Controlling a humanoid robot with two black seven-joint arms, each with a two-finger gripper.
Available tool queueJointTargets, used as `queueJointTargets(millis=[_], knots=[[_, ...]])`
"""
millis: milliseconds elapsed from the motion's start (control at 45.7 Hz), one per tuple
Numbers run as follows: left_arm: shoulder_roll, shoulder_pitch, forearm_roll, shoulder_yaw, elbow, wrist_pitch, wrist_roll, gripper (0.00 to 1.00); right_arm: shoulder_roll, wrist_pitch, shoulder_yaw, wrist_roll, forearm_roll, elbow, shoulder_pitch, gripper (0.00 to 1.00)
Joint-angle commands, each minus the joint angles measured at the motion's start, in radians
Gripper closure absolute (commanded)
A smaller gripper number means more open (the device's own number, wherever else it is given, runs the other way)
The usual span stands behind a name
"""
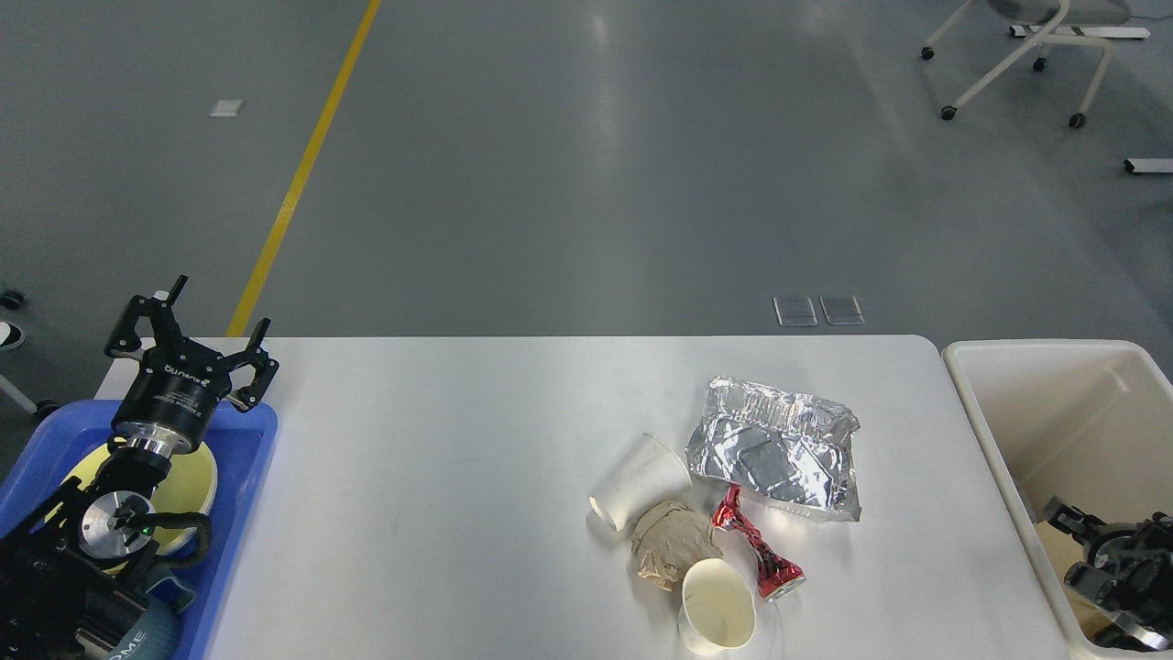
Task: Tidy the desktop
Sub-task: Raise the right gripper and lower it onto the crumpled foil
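At the far left the left hand point(188, 339) hangs above the back edge of a blue tray point(247, 477), its fingers spread wide with nothing between them; a yellow plate point(192, 481) lies in the tray under the arm. The white desk point(440, 513) runs from the tray across to a cream bin point(999, 431) on the right. Its left half is bare. Right of the middle sits a tight cluster of rubbish: a tipped white cup point(640, 480), a brown paper wad point(672, 543) touching it, a second cup point(717, 607) with its mouth facing the viewer, a crushed red can point(757, 544) lying diagonally, and a crumpled foil packet point(777, 447) behind. The right hand point(1095, 555) is down inside the bin — dark and half hidden, so I cannot tell how far its fingers stand apart. The cluster lies left of that hand and well right of the other; the right arm looks nearer — likely the one to reach next.
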Motion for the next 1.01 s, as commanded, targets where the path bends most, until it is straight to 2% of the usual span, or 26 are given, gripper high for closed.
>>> queueJointTargets(millis=[0,131,394,590,831,984], knots=[[0.0,0.0,0.0,0.0,0.0,0.0,0.0,0.04,-0.009,0.01,-0.004,0.0,-0.004,0.009,0.031,0.0],[0.0,0.0,0.0,0.0,0.0,0.0,0.0,0.04,-0.048,0.059,-0.007,0.002,-0.068,0.056,0.124,0.0],[0.0,0.0,0.0,0.0,0.0,0.0,0.0,0.04,-0.173,0.228,-0.016,-0.001,-0.34,0.319,0.478,0.0],[0.0,0.0,0.0,0.0,0.0,0.0,0.0,0.04,-0.188,0.51,-0.126,-0.003,-0.372,0.44,0.782,0.0],[0.0,0.0,0.0,0.0,0.0,0.0,0.0,0.04,-0.093,0.901,-0.283,-0.003,-0.368,0.601,1.147,0.0],[0.0,0.0,0.0,0.0,0.0,0.0,0.0,0.04,-0.069,1.027,-0.347,-0.006,-0.31,0.796,1.376,0.0]])
